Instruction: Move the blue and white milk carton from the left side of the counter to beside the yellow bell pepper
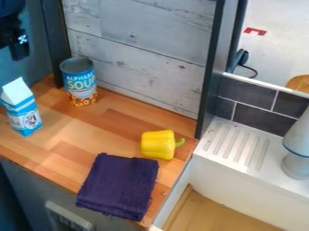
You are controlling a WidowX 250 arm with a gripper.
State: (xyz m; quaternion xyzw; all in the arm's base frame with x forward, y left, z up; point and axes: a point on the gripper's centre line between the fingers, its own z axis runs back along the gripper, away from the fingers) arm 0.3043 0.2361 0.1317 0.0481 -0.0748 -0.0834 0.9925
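While the gripper (pixel 19 48) hangs upper left, open or closed impossible to tell, a folded cloth lies nearest; beyond: soup can (pixel 80 82), yellow pepper (pixel 158 145), carton.

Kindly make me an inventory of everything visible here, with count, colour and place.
soup can: one, blue, counter's back left
carton: one, blue-white, counter's left
pepper: one, yellow, counter's right
cloth: one, dark purple, counter's front
counter: one, brown, left and centre
wall panel: one, grey, behind counter
sink: one, white, lower right
tiles: several, dark grey, behind sink
unclear object: one, pale grey, right edge
red mark: one, upper right
robot arm: one, black, upper left
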